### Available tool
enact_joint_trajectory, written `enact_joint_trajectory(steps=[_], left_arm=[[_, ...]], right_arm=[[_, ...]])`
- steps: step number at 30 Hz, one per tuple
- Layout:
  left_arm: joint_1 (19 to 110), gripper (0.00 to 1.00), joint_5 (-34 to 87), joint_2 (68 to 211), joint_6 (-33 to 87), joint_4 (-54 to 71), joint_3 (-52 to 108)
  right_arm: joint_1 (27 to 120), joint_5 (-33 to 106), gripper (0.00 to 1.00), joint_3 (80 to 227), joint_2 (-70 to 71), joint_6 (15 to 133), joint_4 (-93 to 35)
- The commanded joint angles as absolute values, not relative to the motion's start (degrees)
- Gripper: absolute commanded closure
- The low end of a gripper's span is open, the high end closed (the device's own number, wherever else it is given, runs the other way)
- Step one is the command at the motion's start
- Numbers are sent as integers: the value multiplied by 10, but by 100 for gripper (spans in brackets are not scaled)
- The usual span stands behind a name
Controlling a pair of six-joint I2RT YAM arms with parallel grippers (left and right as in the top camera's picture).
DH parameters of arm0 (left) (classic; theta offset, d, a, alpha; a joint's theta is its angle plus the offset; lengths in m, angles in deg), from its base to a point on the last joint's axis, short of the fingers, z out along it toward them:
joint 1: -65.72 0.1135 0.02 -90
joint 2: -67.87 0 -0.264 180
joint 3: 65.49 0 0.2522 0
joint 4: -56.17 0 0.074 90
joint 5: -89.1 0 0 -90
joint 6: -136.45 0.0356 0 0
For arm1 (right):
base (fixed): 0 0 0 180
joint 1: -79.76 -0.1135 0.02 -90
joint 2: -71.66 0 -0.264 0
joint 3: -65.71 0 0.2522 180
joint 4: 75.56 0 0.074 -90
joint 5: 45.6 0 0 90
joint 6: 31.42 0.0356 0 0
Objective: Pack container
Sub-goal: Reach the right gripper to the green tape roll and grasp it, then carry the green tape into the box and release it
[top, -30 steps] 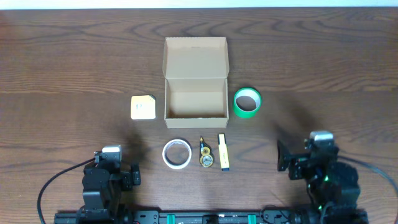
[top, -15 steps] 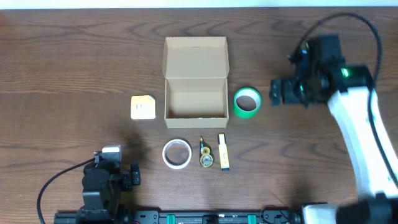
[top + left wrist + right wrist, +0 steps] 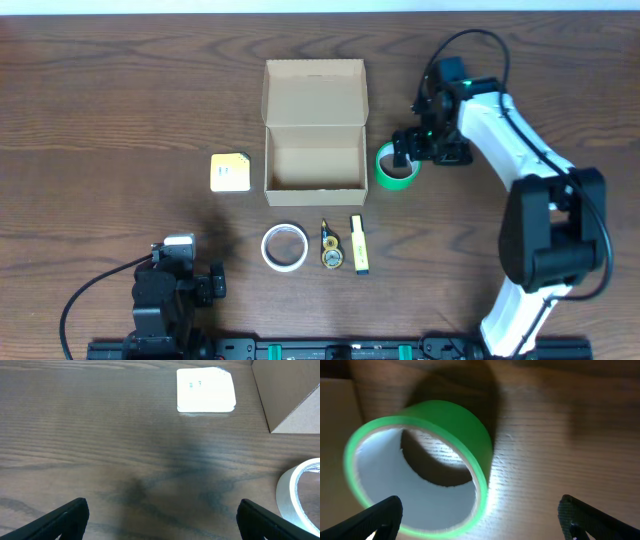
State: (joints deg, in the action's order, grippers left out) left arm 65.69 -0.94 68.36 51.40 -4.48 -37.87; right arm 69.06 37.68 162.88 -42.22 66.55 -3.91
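Container [image 3: 314,125] mid-worktop [image 3: 120,100], lid open, nothing packed yet.
My right tool [image 3: 480,519] gapes wide at the green tape [image 3: 397,165], seemingly gripping nothing; my left tool [image 3: 160,520] sits spread and empty.

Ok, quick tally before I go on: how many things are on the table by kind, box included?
Cardboard box: 1
Tape rolls: 2, the green roll and the white roll
Yellow square pad: 1
Yellow marker: 1
Small black-and-yellow item, kind unclear: 1
Total: 6
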Motion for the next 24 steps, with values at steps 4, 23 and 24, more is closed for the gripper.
enact_joint_trajectory(steps=[4, 23, 24], left_arm=[[657, 5, -28, 681, 527, -86, -385], [657, 5, -28, 681, 527, -86, -385], [657, 4, -28, 681, 527, -86, -385]], right_arm=[[681, 414, 19, 1637, -460, 699, -53], [622, 515, 99, 1670, -235, 671, -1], [607, 515, 99, 1670, -222, 654, -1]])
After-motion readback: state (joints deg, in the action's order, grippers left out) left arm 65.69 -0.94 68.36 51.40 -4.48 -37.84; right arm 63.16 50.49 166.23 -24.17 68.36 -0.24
